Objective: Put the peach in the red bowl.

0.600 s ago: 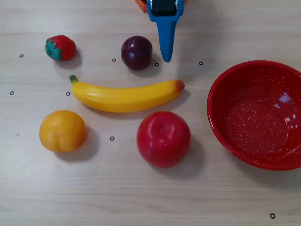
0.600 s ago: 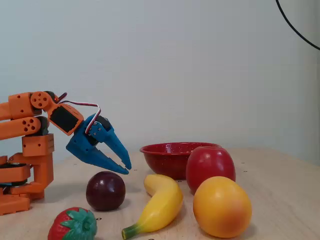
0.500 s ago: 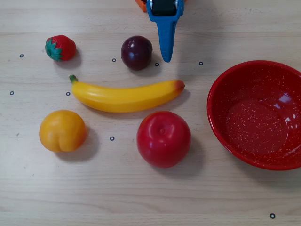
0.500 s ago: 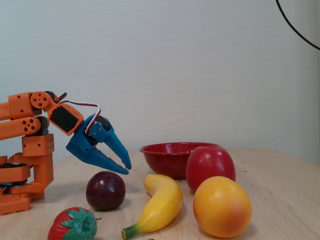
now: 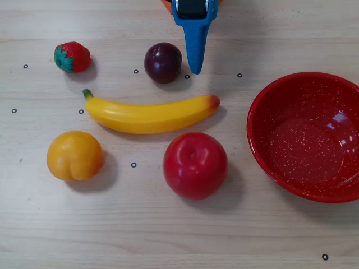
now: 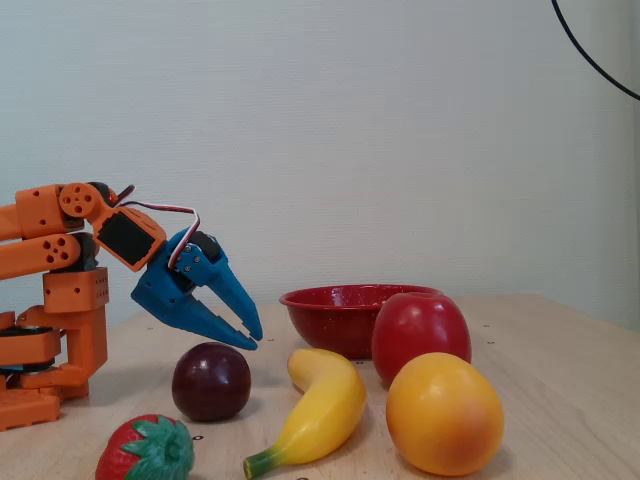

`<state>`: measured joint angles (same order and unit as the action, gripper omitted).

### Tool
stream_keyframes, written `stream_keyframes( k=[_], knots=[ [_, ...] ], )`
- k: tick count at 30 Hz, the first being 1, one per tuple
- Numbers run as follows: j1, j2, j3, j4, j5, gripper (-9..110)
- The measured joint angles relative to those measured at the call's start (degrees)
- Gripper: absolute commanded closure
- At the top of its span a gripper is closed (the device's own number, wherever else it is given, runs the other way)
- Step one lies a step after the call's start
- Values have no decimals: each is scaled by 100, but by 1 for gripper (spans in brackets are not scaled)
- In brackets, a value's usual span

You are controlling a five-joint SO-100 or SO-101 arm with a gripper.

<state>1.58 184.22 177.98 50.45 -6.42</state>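
- The peach (image 5: 74,155) rests on the desk (image 5: 168,235) at the lower left of the overhead view, well apart from the gripper (image 5: 195,70), which reaches in from the top edge.
- The banana (image 5: 148,114) lies across the space between the peach and the gripper; the plum (image 5: 163,62) sits just beside the gripper's tip.
- In the fixed view the gripper (image 6: 250,339) hangs above the plum (image 6: 211,381), its blue fingers (image 6: 232,295) almost pressed together and pinching nothing.
- The red bowl (image 5: 314,89) stands at the right edge, empty, with the apple (image 5: 195,165) between it and the peach.
- Bare desk lies below and to the left of the peach; a strawberry (image 5: 71,57) sits above it.
- Since the earlier frame the gripper has shifted very slightly leftward and back; the fruits have not moved.
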Motion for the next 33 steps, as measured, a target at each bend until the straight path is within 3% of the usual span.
stream_keyframes(
  k=[12,28,33],
  knots=[
    [9,-826,-624,132,0,101],
    [123,-3401,-4052,703,1310,101],
    [-299,-4553,-5317,1134,1784,101]
  ],
)
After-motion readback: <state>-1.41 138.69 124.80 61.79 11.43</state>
